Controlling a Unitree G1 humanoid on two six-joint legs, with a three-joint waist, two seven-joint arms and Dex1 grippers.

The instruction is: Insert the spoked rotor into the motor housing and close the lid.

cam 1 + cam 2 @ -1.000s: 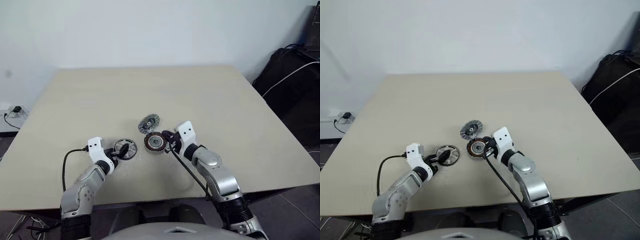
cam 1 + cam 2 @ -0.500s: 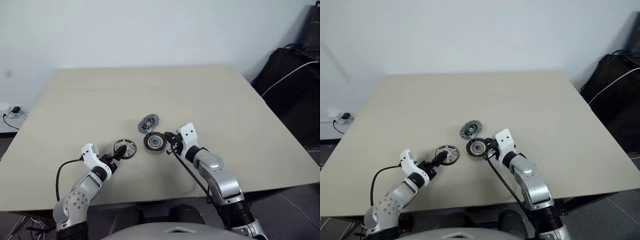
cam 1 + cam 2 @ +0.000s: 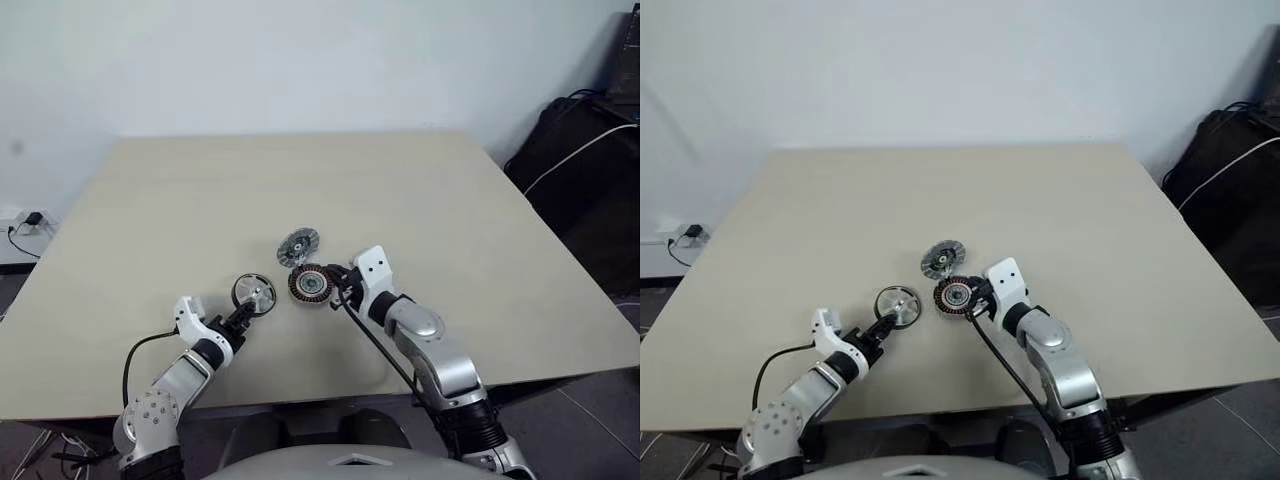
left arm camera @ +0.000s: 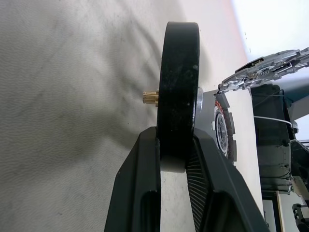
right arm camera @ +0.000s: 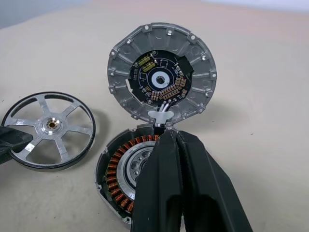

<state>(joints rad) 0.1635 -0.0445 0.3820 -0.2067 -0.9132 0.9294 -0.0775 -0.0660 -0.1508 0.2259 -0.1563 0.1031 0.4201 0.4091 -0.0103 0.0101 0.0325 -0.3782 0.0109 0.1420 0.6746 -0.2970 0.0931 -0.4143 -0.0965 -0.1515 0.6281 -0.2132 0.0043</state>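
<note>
Our left claw (image 4: 176, 159) pinches one black-rimmed, silver-spoked rotor (image 3: 254, 292) on edge; right claw (image 5: 176, 145), fingers pressed together, touches one copper-coiled silver housing (image 3: 310, 284).

You have a wide beige table (image 3: 300, 180) standing against a plain white wall (image 3: 300, 60). At the far right you see dark equipment (image 3: 580, 150) with a white cable (image 3: 585, 150). On the left wall, a socket (image 3: 30, 220).
</note>
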